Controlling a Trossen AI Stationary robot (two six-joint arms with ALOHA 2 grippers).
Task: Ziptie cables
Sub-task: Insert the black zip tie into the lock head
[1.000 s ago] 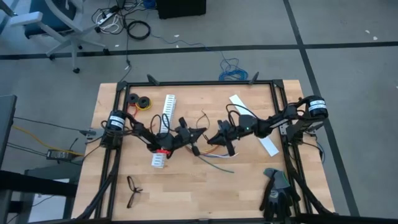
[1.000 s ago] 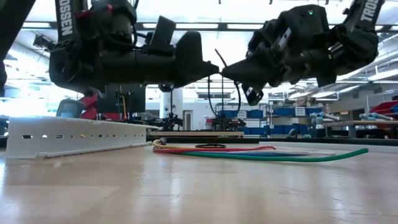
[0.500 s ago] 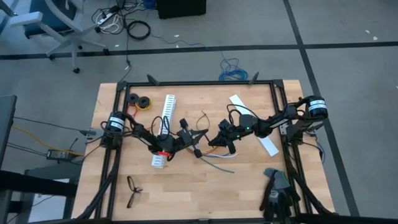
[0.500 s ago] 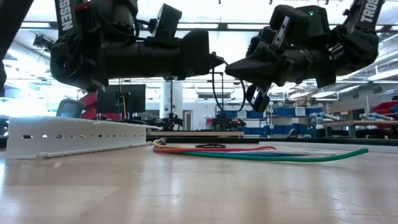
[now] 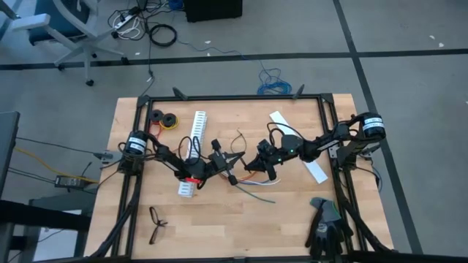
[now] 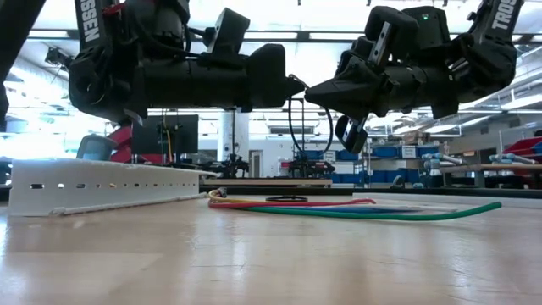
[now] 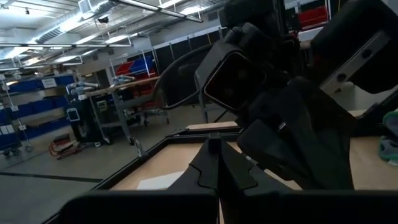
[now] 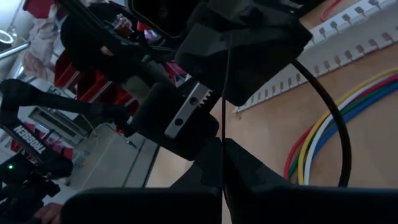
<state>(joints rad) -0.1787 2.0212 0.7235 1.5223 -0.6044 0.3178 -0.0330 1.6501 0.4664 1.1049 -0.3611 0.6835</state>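
Black ziptie (image 6: pixel 292 119) stays pinched in the closed jaws of the left gripper (image 5: pixel 235 156) and right gripper (image 5: pixel 247 162), which are holding still above the cables (image 5: pixel 252 184).

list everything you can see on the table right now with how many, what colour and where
cables: one loose bundle, yellow, red, blue, white, green, table centre
ziptie: one, black, looped between both hands
slotted strip: one, white, left of centre
tape rolls: two, black and yellow, far left corner
flat strip: one, white, right side
eyeglasses: one, black, near left
gloves: dark pile, near right corner
left hand: shut, above centre
right hand: shut, facing it
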